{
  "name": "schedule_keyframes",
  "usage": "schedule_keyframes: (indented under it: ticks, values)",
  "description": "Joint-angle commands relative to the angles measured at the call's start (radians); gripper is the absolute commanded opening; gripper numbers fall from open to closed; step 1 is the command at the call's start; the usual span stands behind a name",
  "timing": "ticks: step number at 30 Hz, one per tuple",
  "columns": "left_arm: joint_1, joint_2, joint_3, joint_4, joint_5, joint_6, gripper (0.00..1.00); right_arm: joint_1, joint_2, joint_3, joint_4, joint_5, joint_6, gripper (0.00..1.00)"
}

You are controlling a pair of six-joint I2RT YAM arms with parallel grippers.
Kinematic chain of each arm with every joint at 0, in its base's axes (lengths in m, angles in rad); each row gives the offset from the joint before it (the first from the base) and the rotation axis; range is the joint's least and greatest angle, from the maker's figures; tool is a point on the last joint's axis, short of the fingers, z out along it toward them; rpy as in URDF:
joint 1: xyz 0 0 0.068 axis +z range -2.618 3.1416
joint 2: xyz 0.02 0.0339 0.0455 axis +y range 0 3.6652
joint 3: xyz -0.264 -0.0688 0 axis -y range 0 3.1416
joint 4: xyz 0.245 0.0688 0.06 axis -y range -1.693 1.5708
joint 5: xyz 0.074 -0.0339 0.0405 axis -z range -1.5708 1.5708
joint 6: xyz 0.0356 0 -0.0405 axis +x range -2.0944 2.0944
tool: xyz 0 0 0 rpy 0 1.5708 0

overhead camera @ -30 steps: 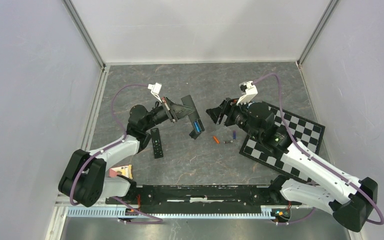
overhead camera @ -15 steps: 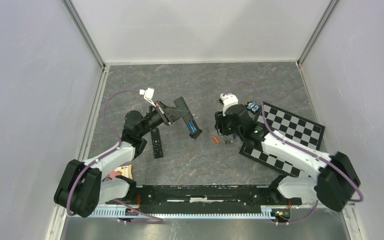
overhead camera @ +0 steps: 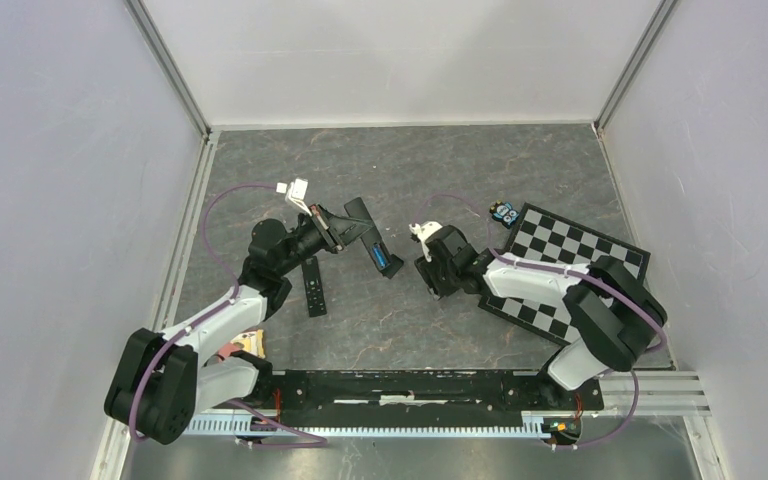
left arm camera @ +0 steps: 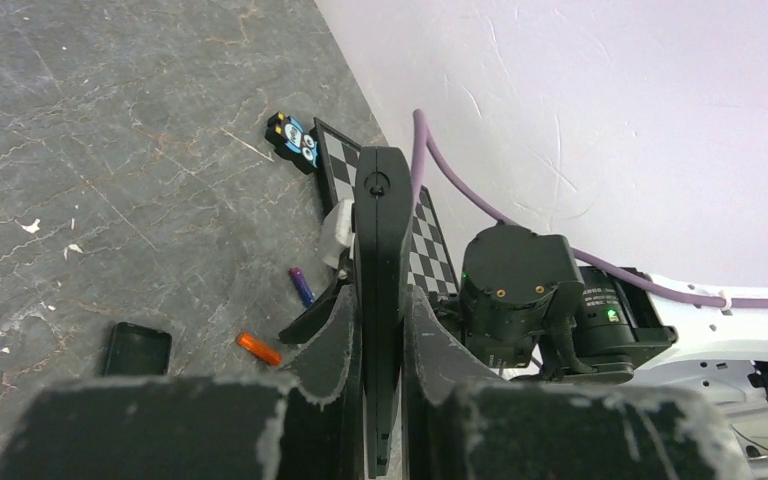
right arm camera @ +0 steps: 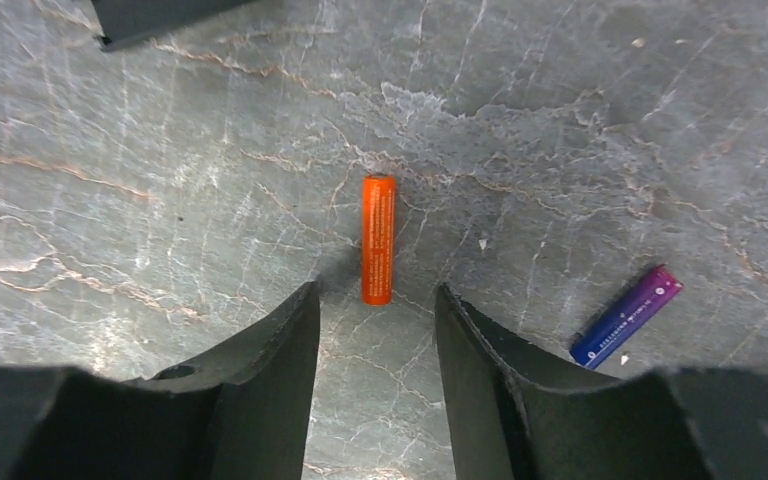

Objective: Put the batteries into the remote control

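**Right pincer [right arm camera: 376, 300] open astride the orange battery [right arm camera: 378, 240]; remote [left arm camera: 380, 230] clamped in the left pincer [left arm camera: 381, 335]**

Near the middle of the worktop [overhead camera: 410, 170], flat on the grey veined surface: the orange battery, bare and unheld. On either side of its near end, the two dark fingers [right arm camera: 270, 360] of the right pincer, parted, with a sliver of worktop between each finger and the battery. No contact visible.

Off to one side, well clear of those fingers: the blue battery [right arm camera: 625, 315], also flat, slanted against the line of the orange one. Both close to the edge of the checkered mat [overhead camera: 580, 260] facing the worktop's middle. From above, both hidden under the right wrist.

Left pincer closed tight on the remote, fingers pressed against two opposite sides. Remote held up left of the worktop's middle, free end pointing toward the right arm. In its open back, seen from above, a blue patch [overhead camera: 385, 258]; impossible to say what.

Flat on the worktop near the orange battery, on the side toward the left arm: a small black cover [left arm camera: 138, 348]. Beside the left arm, toward the worktop's left edge: a second remote [overhead camera: 312, 285], lying flat. At the mat's far corner: a small owl figure with a cartoon face.
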Motion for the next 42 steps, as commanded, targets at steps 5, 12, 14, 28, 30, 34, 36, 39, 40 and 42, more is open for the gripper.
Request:
schedule_keyframes:
  ticks: [5, 12, 14, 28, 30, 34, 36, 39, 40, 42]
  values:
    - [0.013, -0.013, 0.038, 0.015, 0.001, 0.052, 0.02, 0.025, 0.063, 0.055, 0.035, 0.058, -0.032, 0.42]
    - [0.018, -0.023, 0.036, 0.018, 0.002, 0.051, 0.02, 0.033, 0.100, 0.081, -0.026, 0.100, 0.005, 0.28]
    - [0.019, -0.025, 0.033, 0.017, 0.001, 0.050, 0.02, 0.032, 0.101, 0.083, -0.041, 0.109, 0.027, 0.20]
    - [0.019, -0.052, 0.016, -0.034, -0.070, 0.047, 0.02, 0.030, -0.097, -0.044, 0.185, 0.093, -0.010, 0.05]
    - [0.019, -0.050, 0.013, -0.043, -0.083, 0.046, 0.02, 0.031, -0.147, -0.073, 0.250, 0.070, -0.025, 0.05]
    - [0.020, -0.035, 0.012, -0.045, -0.090, 0.032, 0.02, 0.029, -0.251, -0.134, 0.352, -0.011, -0.048, 0.05]
    - [0.019, -0.031, 0.013, -0.047, -0.092, 0.028, 0.02, 0.030, -0.304, -0.159, 0.401, -0.054, -0.053, 0.05]
    - [0.019, -0.028, 0.016, -0.055, -0.098, 0.023, 0.02, 0.030, -0.382, -0.188, 0.463, -0.114, -0.060, 0.05]
    - [0.019, -0.029, 0.017, -0.055, -0.097, 0.023, 0.02, 0.030, -0.409, -0.197, 0.482, -0.143, -0.064, 0.05]
    - [0.019, -0.029, 0.018, -0.056, -0.095, 0.024, 0.02, 0.030, -0.454, -0.210, 0.511, -0.180, -0.065, 0.05]
